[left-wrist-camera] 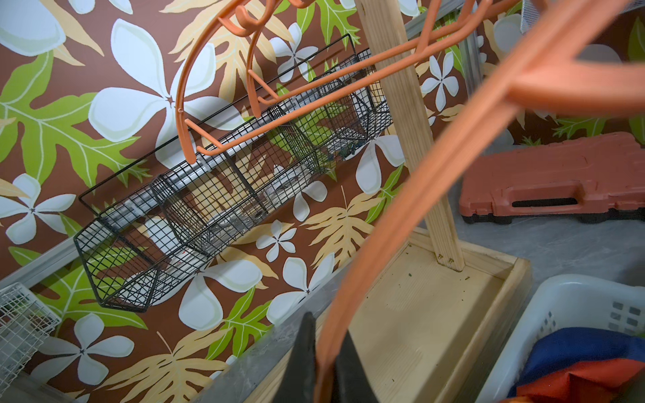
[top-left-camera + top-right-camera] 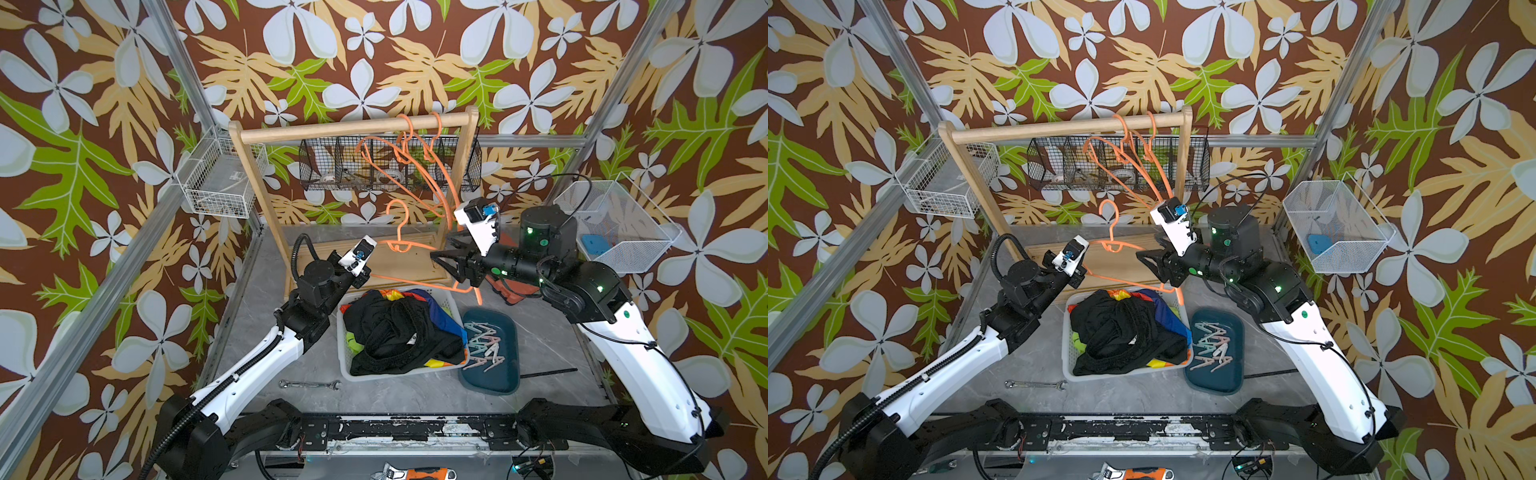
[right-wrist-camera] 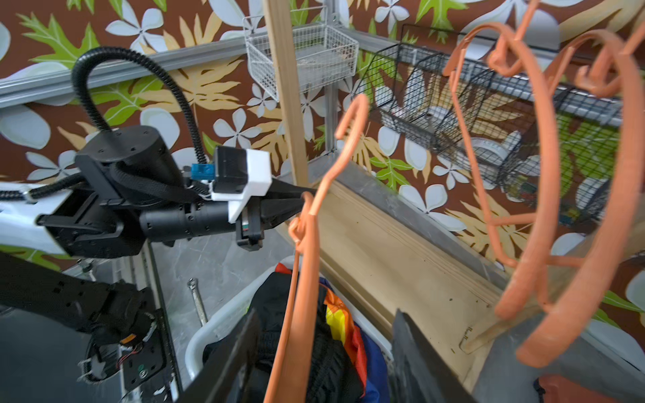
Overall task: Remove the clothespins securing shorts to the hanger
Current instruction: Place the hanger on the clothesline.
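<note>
bare orange hanger [image 2: 415,280] over the far rim of the white basket [image 2: 345,361]; shorts [image 2: 390,332] inside it, clothespins [image 2: 484,345] in the tray [image 2: 498,382] beside it. judged best: one firm grip while rehanging. left gripper [image 1: 326,349] clamps one end; right gripper [image 3: 324,335], jaws apart, straddles the other. only the right arm moves.

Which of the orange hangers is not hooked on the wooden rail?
The hanger pinched by the left gripper, near the white basket; the other hangers hook over the rail.

Wrench [image 2: 309,385], white basket [image 2: 344,361], teal tray [image 2: 494,380]
</note>
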